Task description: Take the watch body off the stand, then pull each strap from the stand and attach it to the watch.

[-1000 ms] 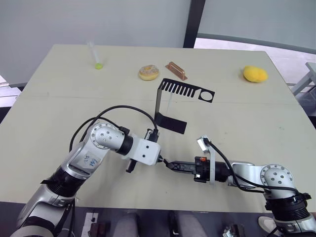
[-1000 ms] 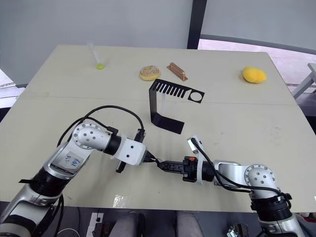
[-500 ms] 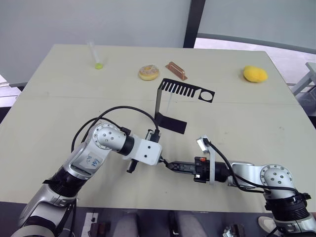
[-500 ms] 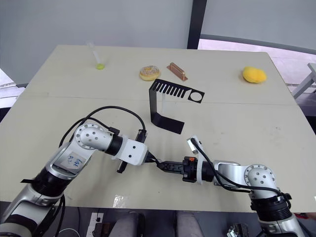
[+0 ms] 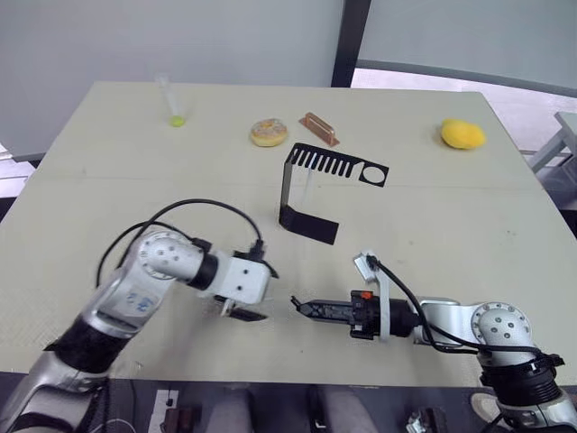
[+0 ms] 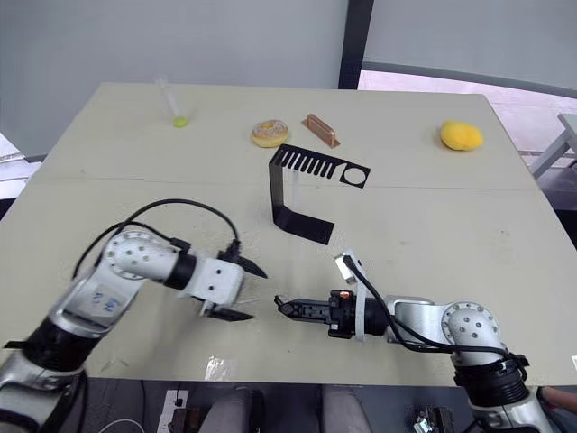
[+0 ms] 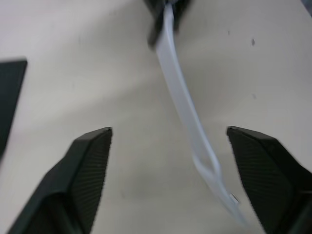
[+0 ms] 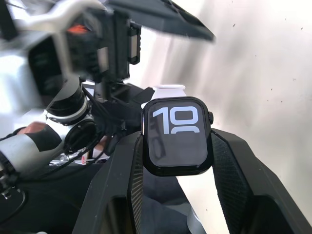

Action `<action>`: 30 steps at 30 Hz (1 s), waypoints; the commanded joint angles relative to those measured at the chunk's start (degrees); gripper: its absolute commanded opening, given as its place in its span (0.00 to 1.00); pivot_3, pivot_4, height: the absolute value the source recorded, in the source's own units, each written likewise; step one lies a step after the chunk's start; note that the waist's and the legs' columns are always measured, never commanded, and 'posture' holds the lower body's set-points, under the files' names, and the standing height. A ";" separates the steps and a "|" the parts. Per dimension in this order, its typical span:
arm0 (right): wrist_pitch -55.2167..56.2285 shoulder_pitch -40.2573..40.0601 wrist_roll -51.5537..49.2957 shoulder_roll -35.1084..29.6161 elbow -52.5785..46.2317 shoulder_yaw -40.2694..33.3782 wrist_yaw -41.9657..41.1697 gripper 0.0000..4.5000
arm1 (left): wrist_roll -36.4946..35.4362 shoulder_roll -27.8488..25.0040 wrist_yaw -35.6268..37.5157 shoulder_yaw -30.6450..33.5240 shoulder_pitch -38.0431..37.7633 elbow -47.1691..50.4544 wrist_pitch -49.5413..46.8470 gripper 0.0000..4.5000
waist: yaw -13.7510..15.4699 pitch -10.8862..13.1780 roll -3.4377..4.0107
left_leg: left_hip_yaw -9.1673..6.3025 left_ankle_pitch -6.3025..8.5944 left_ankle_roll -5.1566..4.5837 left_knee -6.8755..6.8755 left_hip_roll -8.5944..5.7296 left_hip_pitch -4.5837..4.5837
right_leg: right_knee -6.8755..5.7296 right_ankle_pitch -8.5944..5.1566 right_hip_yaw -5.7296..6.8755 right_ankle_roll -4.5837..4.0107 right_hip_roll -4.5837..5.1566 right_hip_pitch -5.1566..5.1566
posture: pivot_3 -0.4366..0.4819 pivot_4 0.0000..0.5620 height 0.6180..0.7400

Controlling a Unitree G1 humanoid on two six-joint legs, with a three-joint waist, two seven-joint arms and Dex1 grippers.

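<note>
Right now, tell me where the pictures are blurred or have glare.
Left wrist view: the strap and the black fingers are soft, out of focus. Right wrist view: the watch body is sharp, the left gripper behind it smeared, the table washed out by glare. Eye views: sharp except for the motion-blurred left arm and gripper, evenly lit.

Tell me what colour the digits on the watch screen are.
White, on the watch body's black screen; clearest in the right wrist view.
</note>
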State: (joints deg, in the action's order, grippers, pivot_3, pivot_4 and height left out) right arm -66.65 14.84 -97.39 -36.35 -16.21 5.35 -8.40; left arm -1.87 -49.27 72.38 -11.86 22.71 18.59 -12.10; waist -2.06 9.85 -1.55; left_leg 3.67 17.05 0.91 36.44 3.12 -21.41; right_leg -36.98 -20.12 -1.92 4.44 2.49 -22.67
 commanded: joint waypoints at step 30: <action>64.82 -2.56 82.74 -7.30 -10.58 9.49 -46.88 0.33 | -27.27 0.13 -1.13 23.79 -18.78 5.66 2.63 1.00 | 0.33 0.04 0.06 | 0.08 0.07 -0.02 0.02 -0.09 0.17 | 0.01 -0.02 0.06 -0.04 0.07 0.12 | 0.48 0.27 1.00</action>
State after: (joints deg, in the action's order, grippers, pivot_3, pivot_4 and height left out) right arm 1.32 12.36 -11.20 -44.53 -24.61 15.38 -54.52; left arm -29.14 -49.98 73.34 12.17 2.68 21.93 -10.51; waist -1.74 9.89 -1.50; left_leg 3.75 17.11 0.88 36.46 3.03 -21.23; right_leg -36.98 -20.14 -1.86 4.40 2.56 -22.55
